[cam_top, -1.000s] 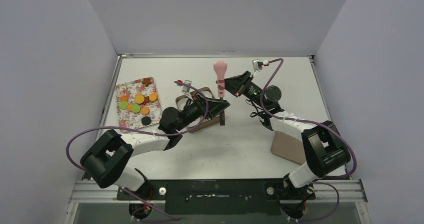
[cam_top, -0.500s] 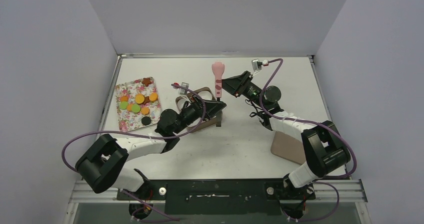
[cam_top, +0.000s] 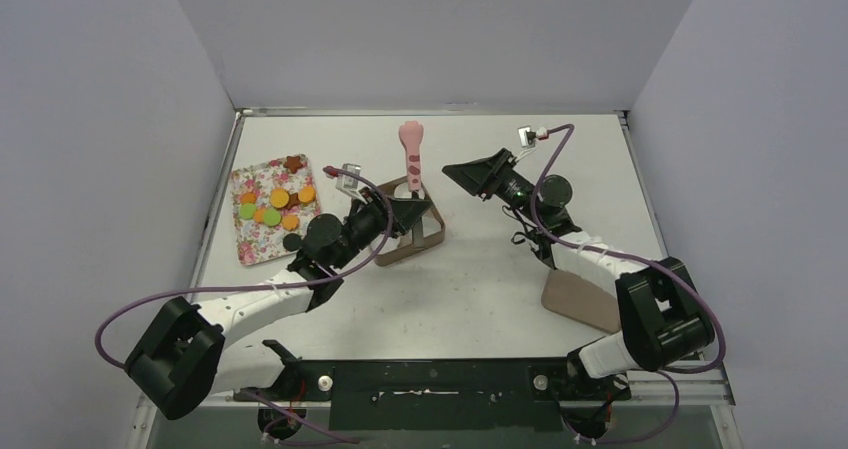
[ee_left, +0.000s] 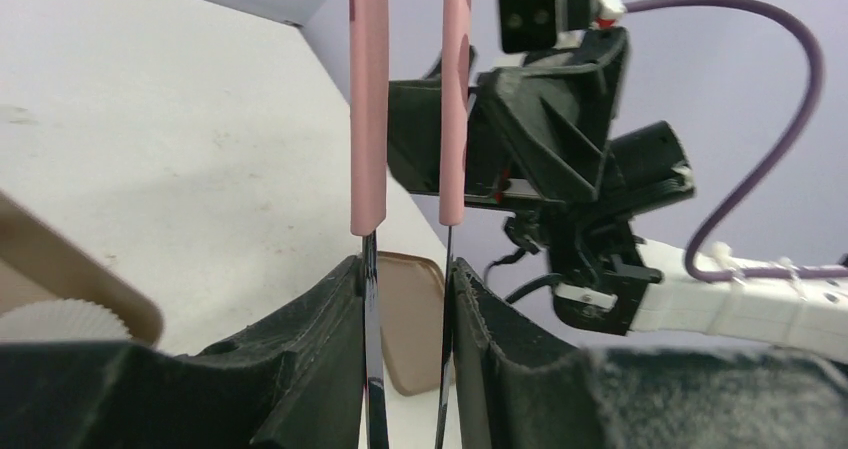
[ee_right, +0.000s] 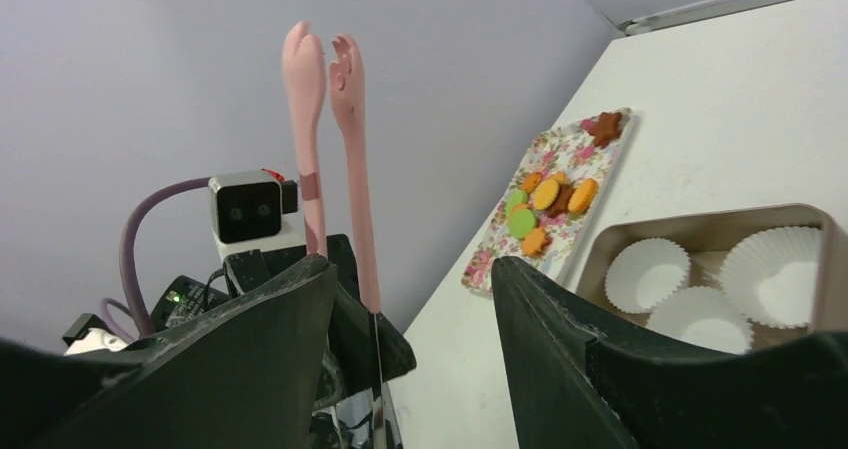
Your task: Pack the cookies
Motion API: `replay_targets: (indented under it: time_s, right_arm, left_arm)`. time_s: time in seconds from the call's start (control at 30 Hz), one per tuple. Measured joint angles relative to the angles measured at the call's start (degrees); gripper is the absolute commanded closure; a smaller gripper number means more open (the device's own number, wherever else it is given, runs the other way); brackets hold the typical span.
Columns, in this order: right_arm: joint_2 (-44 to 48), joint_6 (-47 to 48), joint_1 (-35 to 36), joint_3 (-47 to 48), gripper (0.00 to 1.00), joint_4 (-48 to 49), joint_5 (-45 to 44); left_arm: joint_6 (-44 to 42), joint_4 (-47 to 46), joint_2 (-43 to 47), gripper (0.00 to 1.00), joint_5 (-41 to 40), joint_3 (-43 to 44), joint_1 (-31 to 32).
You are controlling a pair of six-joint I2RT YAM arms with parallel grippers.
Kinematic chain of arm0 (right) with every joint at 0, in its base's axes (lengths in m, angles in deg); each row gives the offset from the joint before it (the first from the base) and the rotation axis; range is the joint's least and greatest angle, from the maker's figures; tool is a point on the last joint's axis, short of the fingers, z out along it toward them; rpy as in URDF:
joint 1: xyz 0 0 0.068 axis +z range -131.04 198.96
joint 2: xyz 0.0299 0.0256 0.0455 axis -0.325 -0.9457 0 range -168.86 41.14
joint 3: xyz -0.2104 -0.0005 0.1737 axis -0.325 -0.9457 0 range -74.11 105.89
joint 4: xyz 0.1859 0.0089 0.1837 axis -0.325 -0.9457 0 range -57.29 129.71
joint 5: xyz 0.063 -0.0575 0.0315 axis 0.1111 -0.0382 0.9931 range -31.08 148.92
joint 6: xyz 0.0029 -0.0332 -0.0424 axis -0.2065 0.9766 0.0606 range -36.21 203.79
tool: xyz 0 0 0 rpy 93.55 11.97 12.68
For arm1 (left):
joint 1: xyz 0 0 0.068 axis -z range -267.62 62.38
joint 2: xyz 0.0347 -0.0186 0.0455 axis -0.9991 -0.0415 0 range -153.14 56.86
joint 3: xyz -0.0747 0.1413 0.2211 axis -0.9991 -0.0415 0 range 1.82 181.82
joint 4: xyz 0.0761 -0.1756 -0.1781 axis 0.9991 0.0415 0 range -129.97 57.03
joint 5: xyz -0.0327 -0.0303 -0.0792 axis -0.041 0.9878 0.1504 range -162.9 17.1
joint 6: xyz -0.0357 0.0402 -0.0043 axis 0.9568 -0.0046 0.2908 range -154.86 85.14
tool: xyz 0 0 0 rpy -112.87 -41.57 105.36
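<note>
Plenty of bare counter [cam_top: 480, 289] through the middle and the near side, with walls shutting it in on the left, the right and at the back. Hard against the left edge sits the floral tray [cam_top: 255, 249], and on it lie the cookies [cam_top: 272, 207]: orange, green and dark brown, plus one brown flower shape at the tray's far corner. The left gripper [ee_left: 405, 269] is clamped on the metal arms of the tongs [cam_top: 411, 154], which stand upright with their pink tips high. Right under that grip is the brown box [cam_top: 400, 253], with white paper cups [ee_right: 648, 269] inside. The right gripper [cam_top: 450, 174] hangs near the tongs, jaws spread wide, nothing between them, touching nothing. Box, tongs and left arm all stand between it and the tray. A brown lid [cam_top: 578, 299] lies flat beside the right arm, well apart from the rest.
</note>
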Motion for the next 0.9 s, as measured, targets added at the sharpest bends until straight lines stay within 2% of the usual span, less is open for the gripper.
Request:
replay_targets:
  time_s: [0.23,0.47,0.7,0.9]
  right_arm:
    - [8.1,9.2,-1.2,-1.4,0.36,-12.9,-3.0]
    - [18.3,22.5,-1.2,-1.3,0.33,-30.6,-9.4]
    - [26.2,34.0,-1.2,0.7,0.31,-48.7,-17.4]
    - [34.1,41.6,-1.2,4.0,0.28,-61.0,-24.5]
  left_arm:
    - [-5.7,19.5,7.2,0.62,-4.5,0.7,-3.3]
    - [-12.3,40.3,12.2,0.54,-8.1,6.2,-7.3]
    - [-18.6,59.8,14.9,0.53,-12.3,13.7,-10.4]
    - [-22.7,72.4,17.9,0.57,-19.0,17.4,-11.1]
